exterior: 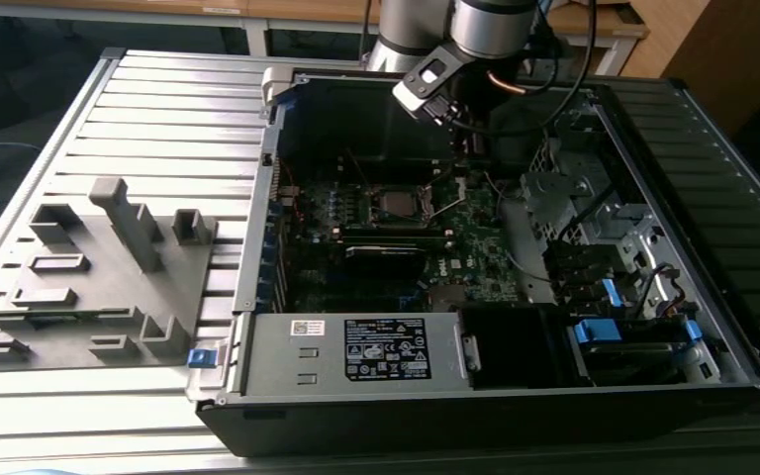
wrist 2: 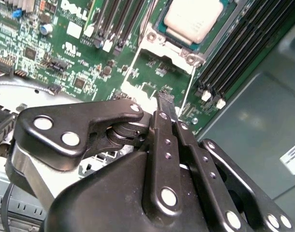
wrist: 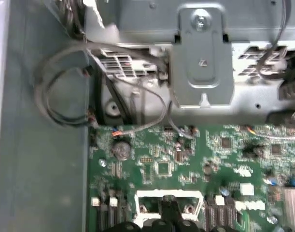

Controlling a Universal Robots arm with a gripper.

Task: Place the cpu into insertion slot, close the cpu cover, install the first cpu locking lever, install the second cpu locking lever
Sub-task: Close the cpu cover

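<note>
So the cpu (wrist 2: 193, 19) is sitting in the insertion slot (exterior: 371, 202), pale metal top facing up, a little way out past the claw's tips. The cpu cover (wrist 2: 172, 49) stands open, swung up off it toward the claw, and the socket's near silver edge with two screw heads faces the claw. The cover's two thin side arms come off the socket toward the claw: one (wrist 2: 133, 60) passes off to one side of the tips and the other (wrist 2: 187, 89) runs close by them on the other side. I honestly can't tell if either locking lever is latched. The gripper (wrist 2: 165, 99) has its two black fingers pressed together to a point, with nothing I can see between them, hovering just over the green motherboard (wrist 2: 65, 58). Rows of long black memory slots (wrist 2: 234, 43) flank the socket beyond the claw. In the exterior view the arm (exterior: 486, 30) reaches down into the open computer case (exterior: 274, 327), and a grey plastic fixture (exterior: 103, 277) sits well away from the claw, outside the case on the slatted table (exterior: 155, 99).
</note>
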